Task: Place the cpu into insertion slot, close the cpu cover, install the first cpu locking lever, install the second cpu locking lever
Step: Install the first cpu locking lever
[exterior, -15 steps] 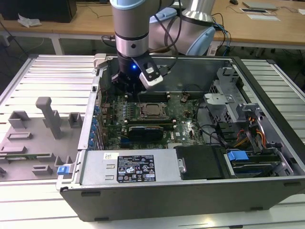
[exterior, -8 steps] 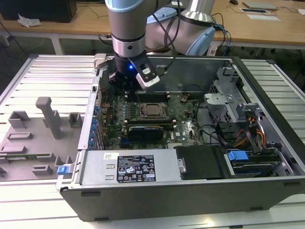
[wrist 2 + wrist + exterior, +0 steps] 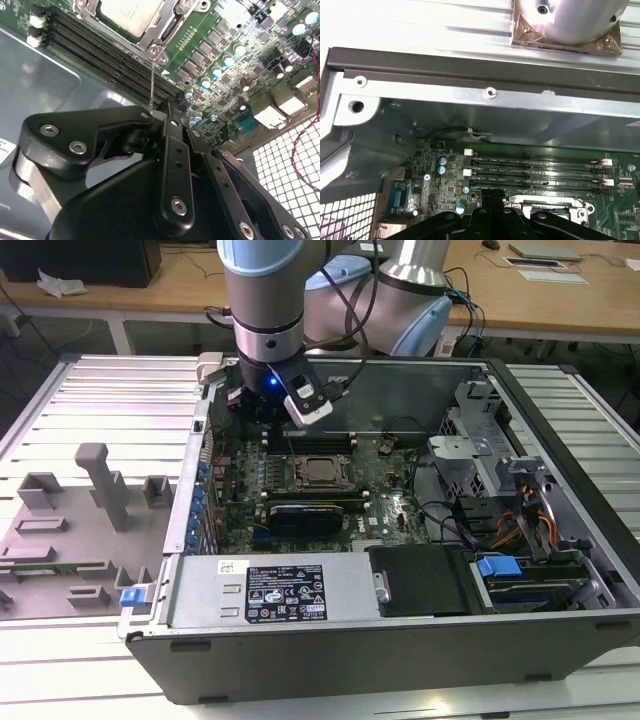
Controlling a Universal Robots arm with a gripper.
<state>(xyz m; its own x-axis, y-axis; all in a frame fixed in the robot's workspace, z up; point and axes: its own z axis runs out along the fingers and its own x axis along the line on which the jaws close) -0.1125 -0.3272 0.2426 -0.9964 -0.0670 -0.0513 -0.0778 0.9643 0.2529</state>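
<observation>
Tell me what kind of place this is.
Probably a robotics lab or test workshop. An open computer case sits on a slatted metal bench under a robot arm, grey fixture blocks lie at the exterior view's left, and wooden desks stand behind.

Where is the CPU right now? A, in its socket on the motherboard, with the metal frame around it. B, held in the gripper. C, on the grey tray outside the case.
A: in the second wrist view the cpu lies flat on the motherboard, with the cpu cover framing its silver top.
</observation>
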